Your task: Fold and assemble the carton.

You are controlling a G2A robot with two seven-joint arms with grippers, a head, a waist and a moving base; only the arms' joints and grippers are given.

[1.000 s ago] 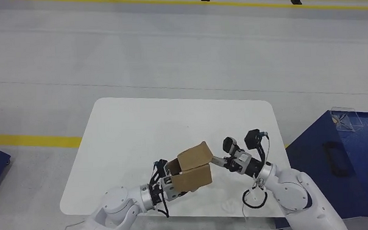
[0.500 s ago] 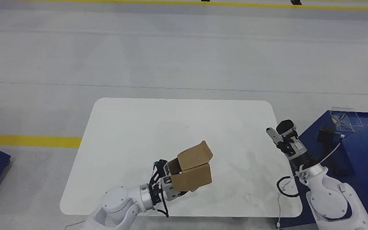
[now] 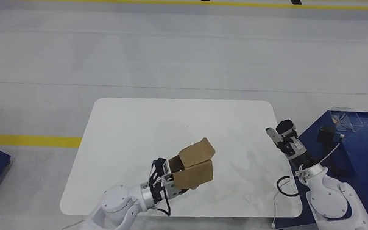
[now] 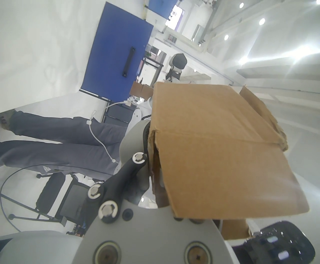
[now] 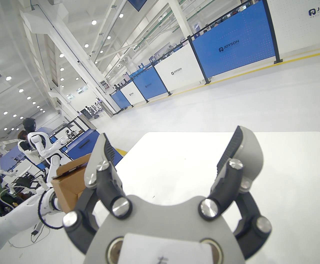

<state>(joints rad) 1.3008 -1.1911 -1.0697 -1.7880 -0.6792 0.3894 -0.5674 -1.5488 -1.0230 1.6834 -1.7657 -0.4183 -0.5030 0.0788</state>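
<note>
Carton (image 3: 195,166) is held up over the tabletop's (image 3: 142,128) near edge, tilted, with its top flap ajar. Left hand (image 3: 165,178) is clamped on the carton's near end, likely bracing it so the flaps face the other arm. Right hand (image 5: 172,140) sits well apart by the right edge, fingers spread and grasping nothing, probably free to press flaps.
</note>
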